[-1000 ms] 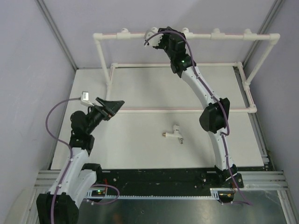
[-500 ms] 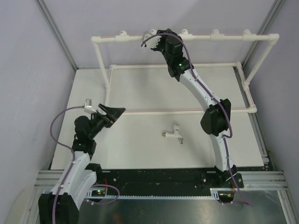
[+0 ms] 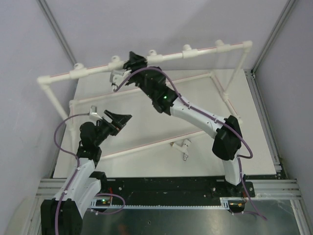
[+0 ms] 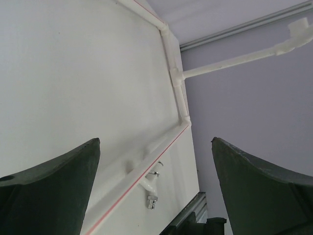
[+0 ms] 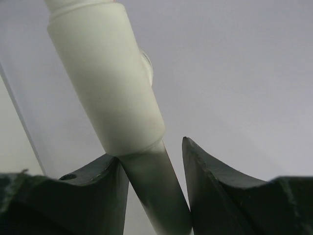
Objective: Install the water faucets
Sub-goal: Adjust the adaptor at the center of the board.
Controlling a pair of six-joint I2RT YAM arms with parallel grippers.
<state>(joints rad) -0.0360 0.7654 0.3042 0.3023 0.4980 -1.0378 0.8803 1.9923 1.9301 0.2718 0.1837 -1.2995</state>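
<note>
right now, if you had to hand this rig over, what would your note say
Left gripper: open, empty, hovering over the left of the table.
Right gripper: closed on the top rail of the pipe frame, beside a tee socket.
One water faucet lies loose on the table, right beside the frame's near base rail.
Done: no faucet visibly fitted.
Left: pick up the faucet and screw it into a socket.

White table [image 3: 146, 166] — pipe frame [image 3: 142, 146] standing askew on it, one faucet [image 3: 184, 148] lying beside.
</note>
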